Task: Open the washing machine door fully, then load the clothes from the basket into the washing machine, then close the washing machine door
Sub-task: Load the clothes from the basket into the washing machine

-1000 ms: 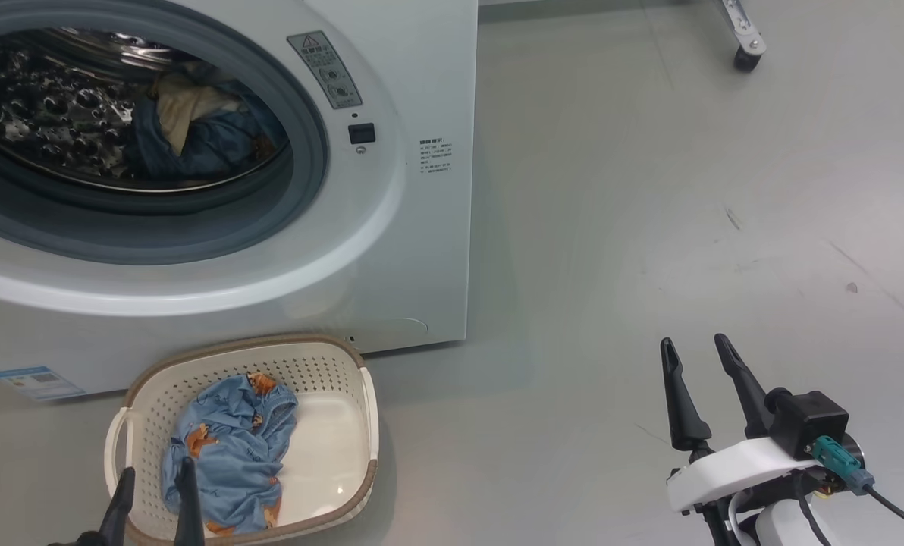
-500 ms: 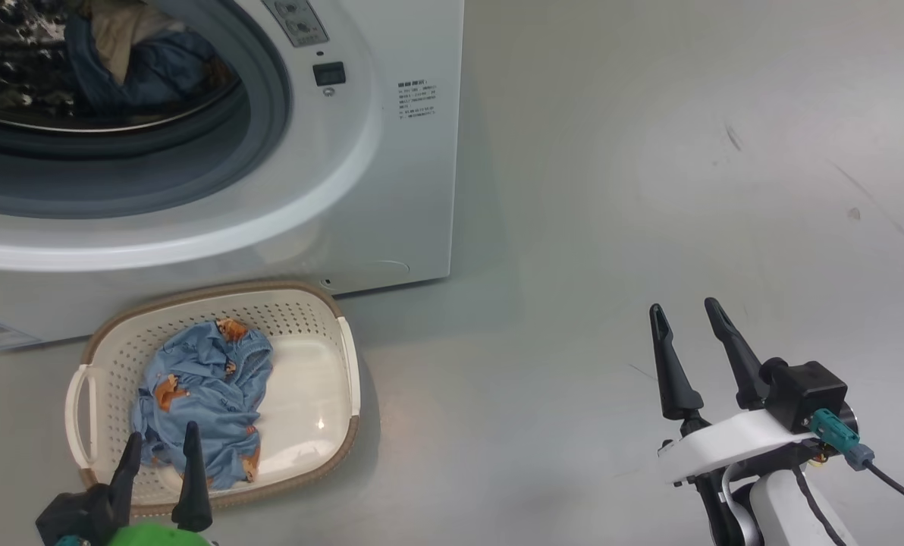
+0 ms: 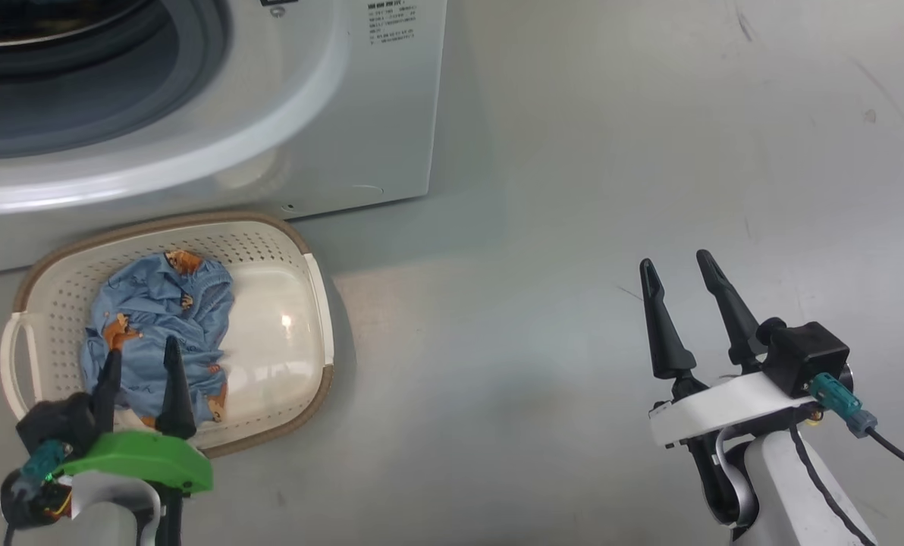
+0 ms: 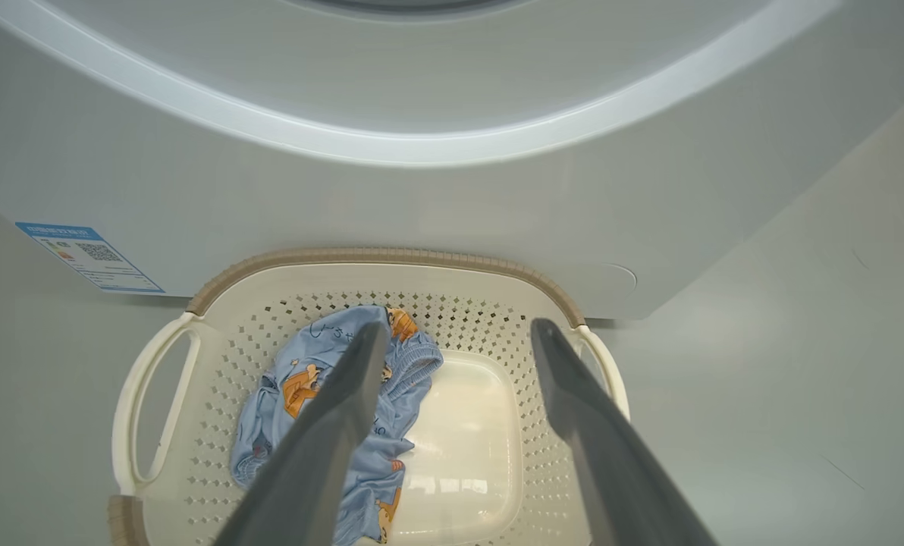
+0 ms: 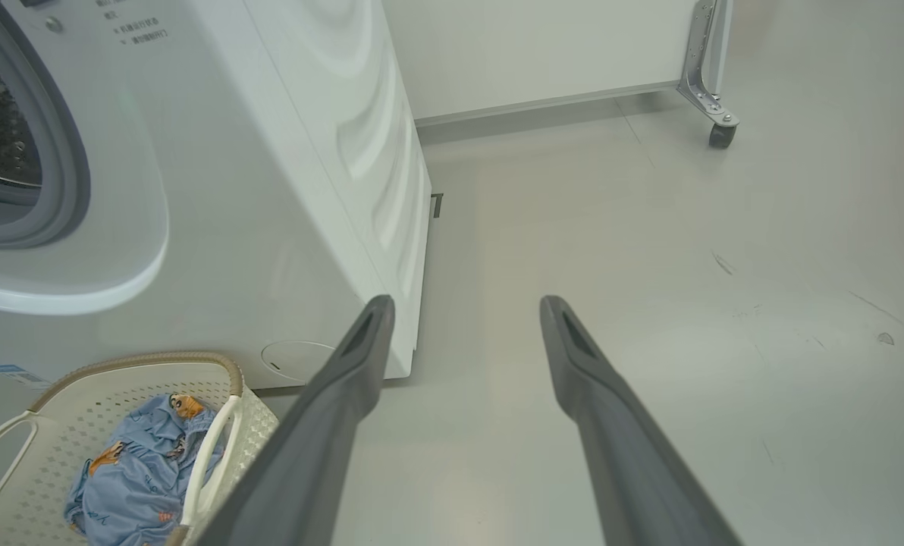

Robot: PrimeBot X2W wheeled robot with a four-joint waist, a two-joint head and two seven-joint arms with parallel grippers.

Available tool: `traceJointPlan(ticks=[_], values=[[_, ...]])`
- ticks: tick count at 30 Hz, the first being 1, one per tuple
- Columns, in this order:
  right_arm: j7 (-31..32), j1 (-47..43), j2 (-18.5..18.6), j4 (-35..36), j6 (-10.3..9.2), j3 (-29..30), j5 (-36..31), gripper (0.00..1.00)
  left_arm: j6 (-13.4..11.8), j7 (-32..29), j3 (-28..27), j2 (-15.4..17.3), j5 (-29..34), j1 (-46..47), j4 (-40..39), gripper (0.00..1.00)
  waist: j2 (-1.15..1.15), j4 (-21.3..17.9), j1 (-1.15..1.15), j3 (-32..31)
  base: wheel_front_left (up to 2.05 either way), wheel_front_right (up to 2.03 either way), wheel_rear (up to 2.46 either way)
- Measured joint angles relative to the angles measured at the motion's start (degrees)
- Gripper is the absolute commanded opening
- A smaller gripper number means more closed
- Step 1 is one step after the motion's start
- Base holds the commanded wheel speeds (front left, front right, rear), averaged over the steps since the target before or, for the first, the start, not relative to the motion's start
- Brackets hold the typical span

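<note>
The white washing machine (image 3: 308, 114) fills the upper left of the head view, its grey-rimmed mouth uncovered; the door is out of view. On the floor in front stands the cream basket (image 3: 312, 364) holding light blue clothes (image 3: 156, 318) with orange prints. My left gripper (image 3: 139, 355) hangs open just above the basket's near side, its fingertips over the garment. The left wrist view has the clothes (image 4: 323, 394) between and under the spread fingers (image 4: 346, 409), inside the basket (image 4: 376, 258). My right gripper (image 3: 676, 269) stands open over bare floor at the right, holding nothing.
Grey floor (image 3: 573, 189) spreads to the right of the machine. A blue label sticker (image 4: 88, 256) sits low on the machine's front. In the right wrist view a metal leg with a castor (image 5: 721, 133) stands far back beside a white wall panel.
The head camera has tilted down, so the machine and basket slid up the picture. My left gripper has come further into view over the basket's near side. Both grippers stay open.
</note>
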State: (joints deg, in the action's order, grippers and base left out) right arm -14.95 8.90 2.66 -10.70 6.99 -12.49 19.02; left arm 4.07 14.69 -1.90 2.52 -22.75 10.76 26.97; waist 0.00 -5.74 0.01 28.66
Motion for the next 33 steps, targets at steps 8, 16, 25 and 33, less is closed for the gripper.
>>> traceJointPlan(ticks=[8, 16, 25, 33], values=[[0.0, 2.9, 0.0, 1.4, 0.0, -0.5, 0.0, 1.0, -0.8, -0.6, -0.3, 1.6, 0.1, 8.4, 4.1, 1.0, 0.0, -0.8, 0.0, 6.5, 0.0, 0.0, 0.0], [0.0, 5.9, 0.0, 2.6, 0.0, -0.8, 0.0, 1.0, -1.8, -3.2, -1.8, 3.9, 0.0, 15.9, 7.7, 1.0, 0.0, -1.6, 0.0, 13.1, 0.0, 0.0, 0.0], [0.0, 8.2, 0.1, 4.0, 0.0, -0.8, 0.1, 1.0, -3.7, -7.2, -2.4, 7.2, 0.6, 23.2, 12.3, 1.0, 0.0, -2.5, 0.0, 20.5, 0.0, 0.0, 0.0], [0.0, 10.7, 0.1, 4.5, 0.0, -0.8, 0.2, 1.0, -6.4, -9.6, -3.4, 8.9, 1.2, 27.8, 17.2, 1.0, 0.0, -3.2, 0.0, 26.3, 0.0, 0.0, 0.0]])
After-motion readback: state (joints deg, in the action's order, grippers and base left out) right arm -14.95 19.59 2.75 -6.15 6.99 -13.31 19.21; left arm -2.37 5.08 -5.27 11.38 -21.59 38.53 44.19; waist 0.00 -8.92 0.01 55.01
